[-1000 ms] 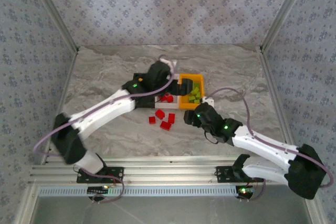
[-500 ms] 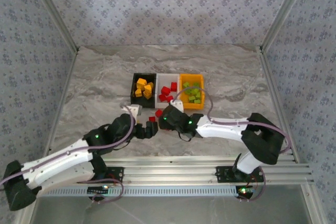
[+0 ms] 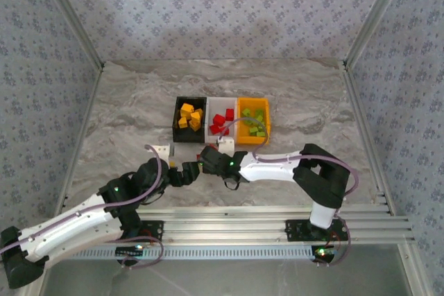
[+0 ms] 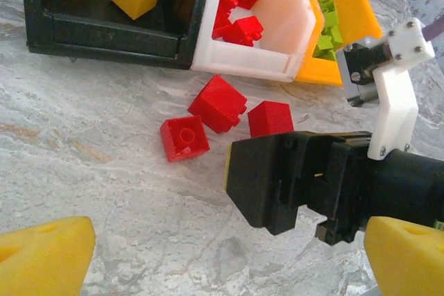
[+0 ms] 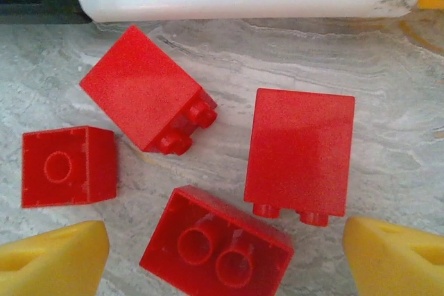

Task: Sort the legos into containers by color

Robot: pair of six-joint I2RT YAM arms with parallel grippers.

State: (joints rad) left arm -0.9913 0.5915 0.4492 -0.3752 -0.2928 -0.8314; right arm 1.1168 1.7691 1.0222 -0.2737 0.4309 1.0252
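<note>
Legos (image 3: 189,116): mostly binned by color; four red ones (image 5: 298,150) loose on counter (image 5: 388,102). Left pincer (image 4: 222,261) and right pincer (image 5: 225,261) spread, empty.

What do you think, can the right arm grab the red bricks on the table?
Probably yes. The right gripper hangs open just above the four loose red bricks, with nothing in the way. The left gripper is close beside it and might crowd it.

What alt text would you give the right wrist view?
Four red bricks lie loose on the marble table just below the white bin. The right gripper is open, its yellow fingertips at the bottom corners.
</note>
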